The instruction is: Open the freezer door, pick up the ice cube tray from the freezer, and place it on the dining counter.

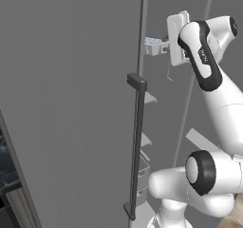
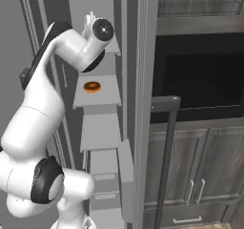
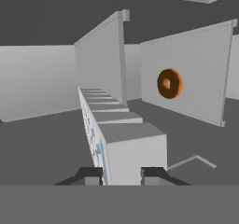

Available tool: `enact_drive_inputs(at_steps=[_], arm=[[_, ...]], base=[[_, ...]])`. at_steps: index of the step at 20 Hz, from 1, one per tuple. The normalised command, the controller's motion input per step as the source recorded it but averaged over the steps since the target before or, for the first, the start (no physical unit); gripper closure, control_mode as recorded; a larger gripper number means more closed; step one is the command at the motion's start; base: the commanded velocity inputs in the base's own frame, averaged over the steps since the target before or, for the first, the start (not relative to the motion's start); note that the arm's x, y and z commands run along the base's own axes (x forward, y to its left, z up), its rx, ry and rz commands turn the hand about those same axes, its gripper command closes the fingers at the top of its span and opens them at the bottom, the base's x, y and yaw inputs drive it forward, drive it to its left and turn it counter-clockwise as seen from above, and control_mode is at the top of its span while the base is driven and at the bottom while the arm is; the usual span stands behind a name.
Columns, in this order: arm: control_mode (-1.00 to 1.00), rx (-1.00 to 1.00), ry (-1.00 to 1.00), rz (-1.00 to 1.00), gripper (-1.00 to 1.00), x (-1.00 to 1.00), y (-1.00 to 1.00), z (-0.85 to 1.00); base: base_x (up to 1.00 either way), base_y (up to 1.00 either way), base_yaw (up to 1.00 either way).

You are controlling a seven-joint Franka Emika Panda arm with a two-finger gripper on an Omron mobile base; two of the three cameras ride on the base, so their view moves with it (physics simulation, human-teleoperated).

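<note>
The freezer door [image 1: 71,103] stands swung open, its dark bar handle [image 1: 137,146] facing me. Inside the freezer [image 2: 100,128] thin grey shelves are stacked one above another. My gripper [image 3: 121,175] is shut on the ice cube tray [image 3: 116,129], a pale tray of small cells that runs away from the fingertips [image 3: 91,175]. In the left base view the ice cube tray [image 1: 152,42] sticks out left of the hand [image 1: 174,39], high up at the freezer's opening and clear of the shelves. A dark veined patch [image 1: 4,151] shows past the door; I cannot tell whether it is the dining counter.
An orange doughnut [image 2: 92,87] lies on a freezer shelf [image 2: 97,99] below the hand, and the doughnut [image 3: 169,83] also appears in the hand view. The fridge's other door edge [image 2: 140,104] and its handle [image 2: 167,142] stand to the right. Dark wood cabinets [image 2: 200,185] lie beyond.
</note>
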Motion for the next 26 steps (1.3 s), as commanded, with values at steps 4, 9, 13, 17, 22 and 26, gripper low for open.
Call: enact_drive_inputs(at_steps=[4, 9, 13, 17, 22, 26], arm=[[-1.00, 0.01, 0.00, 0.00, 1.00, -0.33, -0.13, 0.06], [-1.00, 0.00, 0.00, -0.02, 1.00, -0.38, -0.04, 0.05], [-1.00, 0.00, 0.00, -0.02, 1.00, -0.49, 0.00, 0.06], [-1.00, 0.01, 0.00, -0.02, 1.00, -0.50, 0.00, 0.09], [-1.00, 0.01, 0.00, -0.02, 1.00, -0.44, 0.00, 0.10], [-1.00, 0.02, 0.00, -0.02, 1.00, -0.49, -0.01, 0.10]], base=[[0.00, 0.00, 0.00], [0.00, 0.00, 0.00], [0.00, 0.00, 0.00], [0.00, 0.00, 0.00], [0.00, 0.00, 0.00], [0.00, 0.00, 0.00]])
